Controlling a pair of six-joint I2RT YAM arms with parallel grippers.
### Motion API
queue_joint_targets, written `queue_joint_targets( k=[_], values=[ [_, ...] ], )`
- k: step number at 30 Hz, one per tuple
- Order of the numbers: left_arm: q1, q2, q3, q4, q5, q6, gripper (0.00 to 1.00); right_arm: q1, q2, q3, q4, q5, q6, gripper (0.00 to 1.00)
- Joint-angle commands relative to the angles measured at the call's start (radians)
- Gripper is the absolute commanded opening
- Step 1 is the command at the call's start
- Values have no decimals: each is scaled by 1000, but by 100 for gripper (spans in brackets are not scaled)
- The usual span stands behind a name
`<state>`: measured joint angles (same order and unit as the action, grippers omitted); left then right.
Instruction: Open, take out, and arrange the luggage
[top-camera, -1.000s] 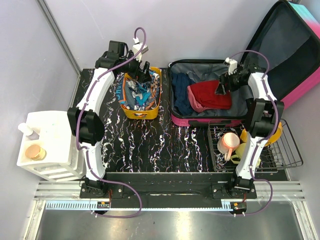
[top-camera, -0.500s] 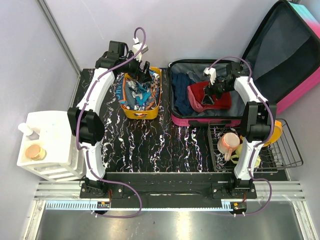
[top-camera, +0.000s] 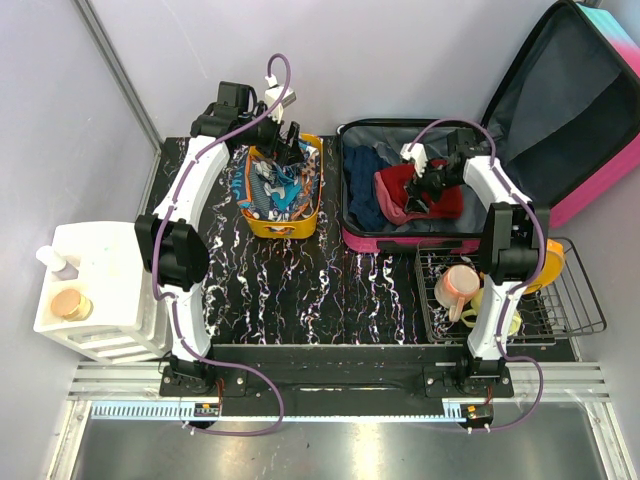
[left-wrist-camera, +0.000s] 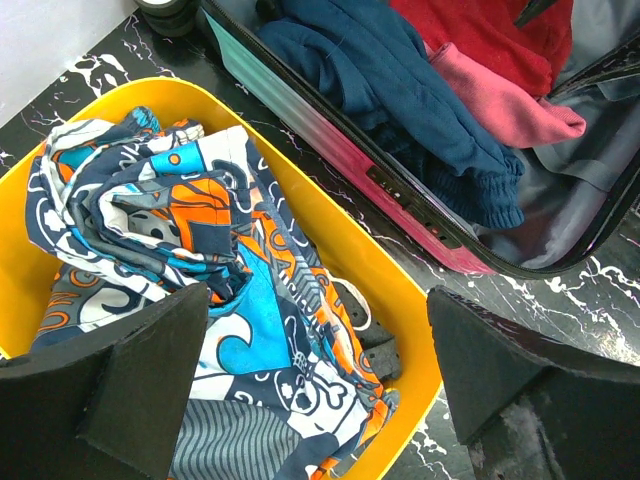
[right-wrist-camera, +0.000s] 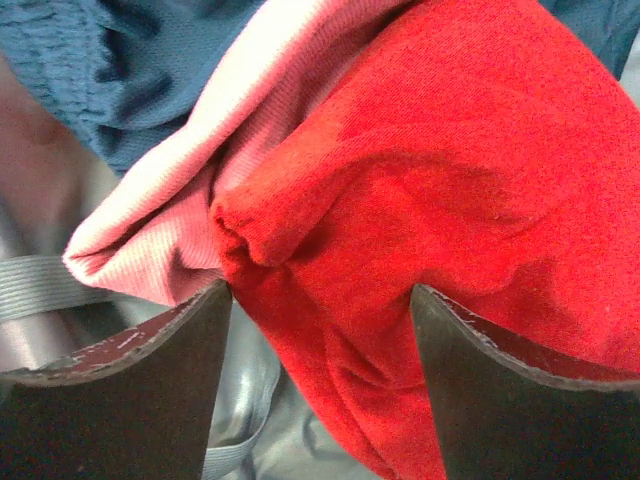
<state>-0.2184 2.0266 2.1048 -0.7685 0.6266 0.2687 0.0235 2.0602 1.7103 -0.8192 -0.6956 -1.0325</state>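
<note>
**Hovering low over the clothes inside the opened luggage**

Looking from above, finds the luggage (top-camera: 575, 110) at the far right of the table (top-camera: 370, 290), lid leaning back, lower shell lying flat with clothes inside. Finds the right gripper (top-camera: 420, 195) inside that shell, low over a red garment (top-camera: 445, 200), jaws apart and clamping nothing. Finds the left gripper (top-camera: 290, 150) outside the luggage, above a yellow bin (top-camera: 283, 228) just beside the shell's left wall, likewise spread wide with nothing between the pads. Takes in a wire rack (top-camera: 570, 300) near the shell's front right corner.

Switching to the right wrist, gains what the overhead misses: a pink garment (right-wrist-camera: 190, 200) tucked under the red fold, a blue garment (right-wrist-camera: 130, 60) behind it, and grey lining below. Cannot tell whether the fingers touch the cloth.

Switching to the left wrist, picks up a blue-and-orange patterned cloth (left-wrist-camera: 200, 230) heaped in the bin, plus the shell's teal-to-pink outer wall close alongside. Cannot tell whether touching or just apart.
</note>
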Motion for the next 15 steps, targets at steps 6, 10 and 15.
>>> queue_joint_targets(
  k=[6, 10, 15],
  values=[
    [-2, -29, 17, 34, 42, -26, 94, 15, -15, -61, 184, 123, -23, 47],
    [-2, -26, 20, 35, 44, -28, 94, 15, -20, -58, 183, 119, -15, 34],
    [-2, -23, 21, 43, 48, -34, 94, 15, -47, -70, 183, 64, -8, 0]
  ],
)
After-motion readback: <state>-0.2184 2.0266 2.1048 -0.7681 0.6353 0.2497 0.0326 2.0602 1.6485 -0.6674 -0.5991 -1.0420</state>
